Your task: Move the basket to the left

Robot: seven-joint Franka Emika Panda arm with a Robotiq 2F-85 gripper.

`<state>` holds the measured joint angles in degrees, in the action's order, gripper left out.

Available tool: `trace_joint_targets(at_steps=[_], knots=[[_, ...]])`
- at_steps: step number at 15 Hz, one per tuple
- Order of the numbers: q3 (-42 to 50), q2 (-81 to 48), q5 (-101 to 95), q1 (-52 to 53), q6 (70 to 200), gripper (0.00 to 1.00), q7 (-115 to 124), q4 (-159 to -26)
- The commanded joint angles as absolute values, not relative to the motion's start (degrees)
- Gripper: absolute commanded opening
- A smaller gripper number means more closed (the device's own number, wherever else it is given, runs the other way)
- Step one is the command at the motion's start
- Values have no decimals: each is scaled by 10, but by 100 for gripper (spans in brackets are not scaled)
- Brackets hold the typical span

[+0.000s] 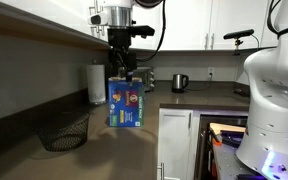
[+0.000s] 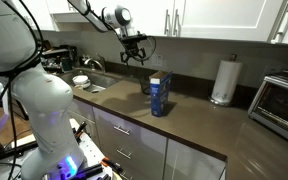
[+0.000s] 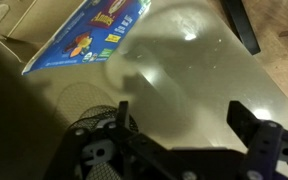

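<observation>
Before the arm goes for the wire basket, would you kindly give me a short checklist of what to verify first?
1. Gripper open and empty: ok. In the wrist view its fingers stand apart with nothing between them.
2. Gripper above the basket: not ok. It hangs high by the blue box, off to one side of the basket.
3. Basket upright on the counter: ok.
4. Basket empty: ok.
5. Blue box clear of the path down to the basket: cannot tell. It stands upright close to the gripper.
</observation>
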<state>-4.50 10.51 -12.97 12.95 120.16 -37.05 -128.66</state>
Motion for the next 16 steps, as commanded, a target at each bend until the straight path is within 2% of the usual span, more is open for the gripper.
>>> trace_joint_targets(at_steps=[1,5,11,16], knots=[[-53,109,-126,121,1212,100,-377,-1295],[-54,121,-113,123,1294,100,-358,-1356],[-66,109,-121,129,1547,100,-303,-1480],[-106,37,-229,109,1666,100,-216,-1477]])
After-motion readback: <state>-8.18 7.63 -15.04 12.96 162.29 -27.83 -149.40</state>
